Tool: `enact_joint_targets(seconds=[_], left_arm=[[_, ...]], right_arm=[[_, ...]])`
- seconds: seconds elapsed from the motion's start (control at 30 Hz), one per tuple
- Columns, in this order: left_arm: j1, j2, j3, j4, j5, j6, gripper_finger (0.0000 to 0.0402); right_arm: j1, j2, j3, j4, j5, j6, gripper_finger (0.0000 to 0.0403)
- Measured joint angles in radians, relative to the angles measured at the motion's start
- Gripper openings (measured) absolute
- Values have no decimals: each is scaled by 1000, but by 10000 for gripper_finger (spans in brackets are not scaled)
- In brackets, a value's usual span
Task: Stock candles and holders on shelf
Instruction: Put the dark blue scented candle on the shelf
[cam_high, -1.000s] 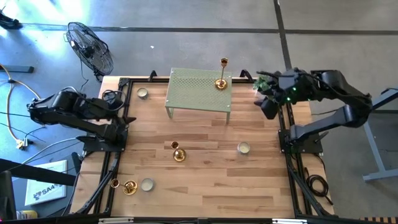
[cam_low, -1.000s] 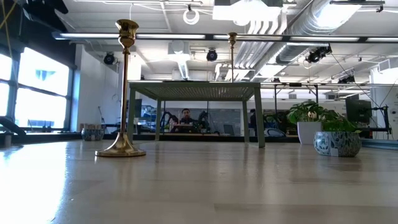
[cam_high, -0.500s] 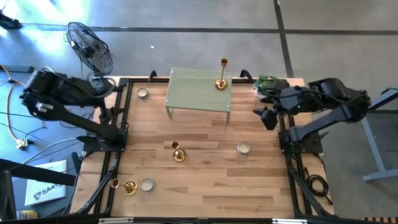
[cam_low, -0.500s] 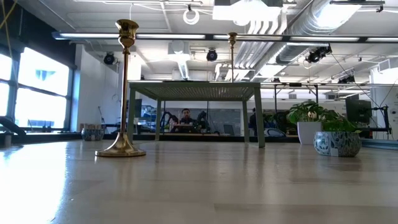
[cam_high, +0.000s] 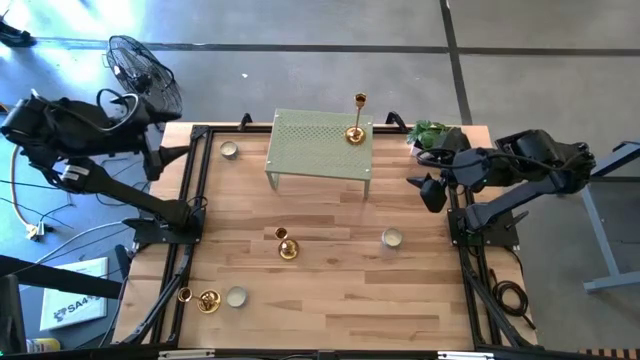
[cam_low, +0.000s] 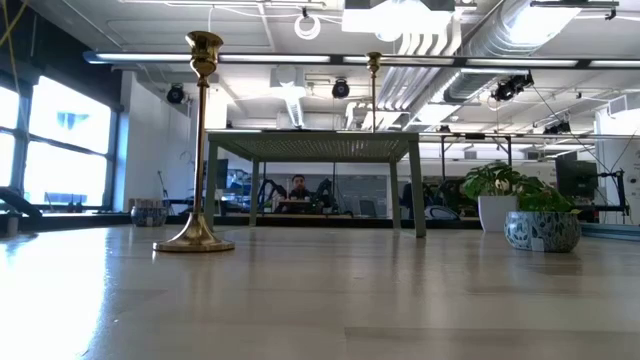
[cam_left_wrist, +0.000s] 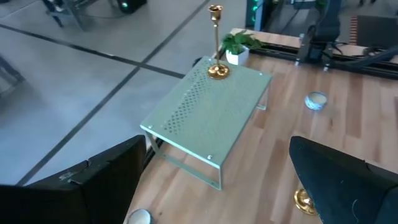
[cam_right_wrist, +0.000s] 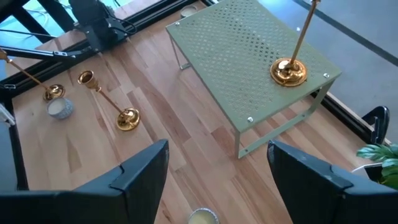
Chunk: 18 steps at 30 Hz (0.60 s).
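We see both tools spread and empty, right tool (cam_high: 432, 190) just beside the shelf (cam_high: 320, 146) that carries one holder (cam_high: 355, 133), left tool (cam_high: 152, 158) well apart off the desk (cam_high: 330, 290).

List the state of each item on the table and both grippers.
Sage-green perforated metal shelf: standing, one holder on top.
Tall gold candlestick holder: upright on the shelf.
Mid-table gold holder: upright, on the wood.
Corner gold holder: on the wood.
Three cream tealight candles: all on the wood.
Left gripper: open, empty.
Right gripper: open, empty.
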Motion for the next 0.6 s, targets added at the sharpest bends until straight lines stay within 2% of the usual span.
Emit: enact_joint_targets(seconds=[0.13,0.33,0.6], left_arm=[[0,16,0,0,-40,-2,388],[0,52,0,0,-42,-4,388],[1,142,0,1,23,-8,388]], right_arm=[[0,0,0,0,7,-1,266],[0,0,0,0,7,-1,264],[0,5,0,0,6,6,264]])
